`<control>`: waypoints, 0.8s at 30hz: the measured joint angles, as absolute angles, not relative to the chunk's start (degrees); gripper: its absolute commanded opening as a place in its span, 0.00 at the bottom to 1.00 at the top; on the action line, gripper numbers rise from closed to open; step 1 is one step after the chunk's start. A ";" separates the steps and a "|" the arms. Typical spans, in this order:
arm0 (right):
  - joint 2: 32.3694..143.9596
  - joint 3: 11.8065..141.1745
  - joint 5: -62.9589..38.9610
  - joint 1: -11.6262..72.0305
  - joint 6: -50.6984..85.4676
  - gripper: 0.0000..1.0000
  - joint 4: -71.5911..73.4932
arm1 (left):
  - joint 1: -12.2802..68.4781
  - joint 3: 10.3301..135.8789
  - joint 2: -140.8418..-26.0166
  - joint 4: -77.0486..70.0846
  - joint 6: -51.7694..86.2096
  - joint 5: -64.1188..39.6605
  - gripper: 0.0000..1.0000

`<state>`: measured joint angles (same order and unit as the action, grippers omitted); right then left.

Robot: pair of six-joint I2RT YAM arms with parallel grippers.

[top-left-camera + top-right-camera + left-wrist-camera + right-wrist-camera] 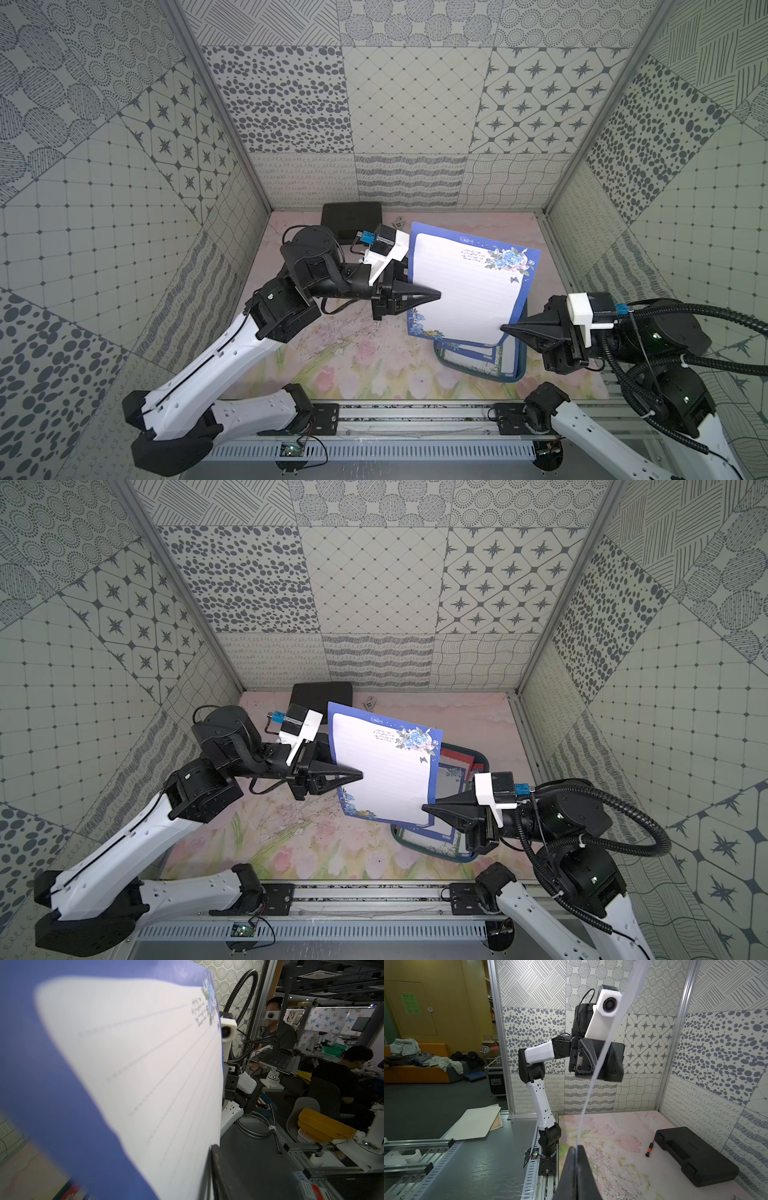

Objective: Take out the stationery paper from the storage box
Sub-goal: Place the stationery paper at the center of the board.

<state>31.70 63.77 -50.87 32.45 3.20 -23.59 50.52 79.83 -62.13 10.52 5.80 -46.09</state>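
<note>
A sheet of stationery paper (469, 286) (386, 771) with a blue floral border hangs tilted in the air above the storage box (465, 371) (436, 855), a dark teal tray. My right gripper (505, 328) (576, 1148) is shut on the sheet's lower right corner. My left gripper (436, 296) (600, 1059) straddles the sheet's left edge, jaws apart on either side of it. In the left wrist view the sheet (145, 1064) fills the picture beside one dark finger (217, 1169); the other finger is hidden. More bordered sheets (469, 353) (457, 758) lie in the box.
A black hard case (351, 218) (695, 1159) lies at the back of the floral mat (332, 353), with a small orange-tipped screwdriver (650, 1149) beside it. Patterned walls close in the back and both sides; a metal rail runs along the front.
</note>
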 measured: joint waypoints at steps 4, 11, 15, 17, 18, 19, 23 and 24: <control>31.73 62.83 -51.22 32.45 3.70 0.00 -22.33 | 50.52 80.14 -63.72 10.59 7.03 -45.80 0.46; 31.94 62.48 -53.63 32.47 5.17 0.00 -18.65 | 50.52 80.31 -65.71 10.46 7.55 -45.56 0.35; 31.94 61.95 -54.59 32.45 5.69 0.00 -17.54 | 50.52 80.36 -66.96 10.41 8.16 -45.78 0.39; 31.94 61.91 -55.02 32.47 5.78 0.00 -17.32 | 50.52 80.36 -67.11 10.44 8.32 -45.91 0.49; 31.94 61.91 -55.27 32.45 5.82 0.00 -17.32 | 50.52 80.36 -67.11 10.48 8.34 -45.93 0.55; 31.94 61.91 -55.55 32.45 5.85 0.00 -17.32 | 50.54 80.36 -67.00 10.57 8.36 -45.87 0.60; 31.97 62.35 -57.30 32.47 6.28 0.00 -17.74 | 50.54 80.29 -65.36 12.03 6.57 -45.10 0.75; 31.97 62.94 -57.71 32.47 6.28 0.00 -18.24 | 50.54 80.16 -64.55 12.51 5.98 -44.80 0.75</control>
